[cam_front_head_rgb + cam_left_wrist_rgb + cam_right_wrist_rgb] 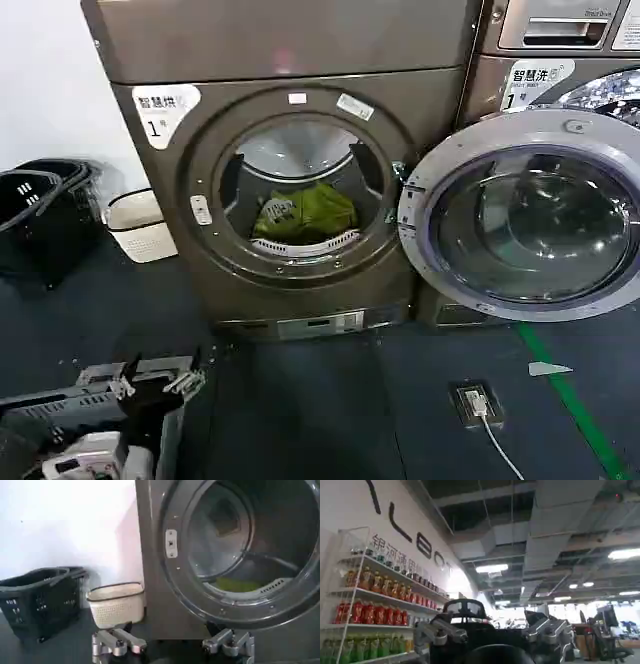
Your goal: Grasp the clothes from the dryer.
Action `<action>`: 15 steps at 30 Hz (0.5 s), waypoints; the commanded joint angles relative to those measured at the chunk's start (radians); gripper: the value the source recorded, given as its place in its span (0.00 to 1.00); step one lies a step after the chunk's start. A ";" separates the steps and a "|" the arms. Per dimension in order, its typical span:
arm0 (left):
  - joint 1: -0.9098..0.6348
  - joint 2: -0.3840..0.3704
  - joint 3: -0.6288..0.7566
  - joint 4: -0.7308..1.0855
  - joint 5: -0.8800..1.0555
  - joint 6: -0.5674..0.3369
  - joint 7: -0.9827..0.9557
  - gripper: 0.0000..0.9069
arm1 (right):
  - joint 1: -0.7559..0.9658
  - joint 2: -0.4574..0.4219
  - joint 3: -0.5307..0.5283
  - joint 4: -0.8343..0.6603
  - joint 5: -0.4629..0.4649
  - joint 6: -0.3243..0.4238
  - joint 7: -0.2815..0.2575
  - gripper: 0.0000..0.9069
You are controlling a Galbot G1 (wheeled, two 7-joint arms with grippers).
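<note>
**Clothes lie in the drum, left arm lined up low in front**

The clothes (305, 212) lie bunched at the bottom of the drum, against its front lip, far ahead of and above the left gripper (160, 380). They sit inside the dryer (290, 60), whose door (525, 215) is swung fully aside, so the porthole is free for a straight reach. The left gripper's jaws stand apart, pointed toward the machine's lower front; I judge this a ready pose for closing on soft fabric. Off to its outer side stand a white basket (137, 225) and black baskets (45, 215). The right gripper (492, 632), jaws apart, points up at a ceiling, idle.
</note>
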 commanded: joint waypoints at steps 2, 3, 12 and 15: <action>0.000 0.000 0.000 -0.023 0.005 0.032 -0.007 1.00 | -0.002 0.000 0.002 -0.003 0.029 0.008 -0.017 1.00; -0.001 0.000 0.000 -0.025 0.005 0.032 -0.008 1.00 | 0.000 0.000 -0.001 -0.003 0.039 0.021 -0.024 1.00; -0.007 -0.003 -0.005 -0.034 0.004 0.037 -0.009 1.00 | -0.001 -0.007 0.006 -0.002 0.039 0.033 -0.029 1.00; -0.009 -0.004 -0.005 -0.047 0.003 0.044 -0.009 1.00 | -0.004 -0.006 0.012 -0.001 0.038 0.034 -0.033 1.00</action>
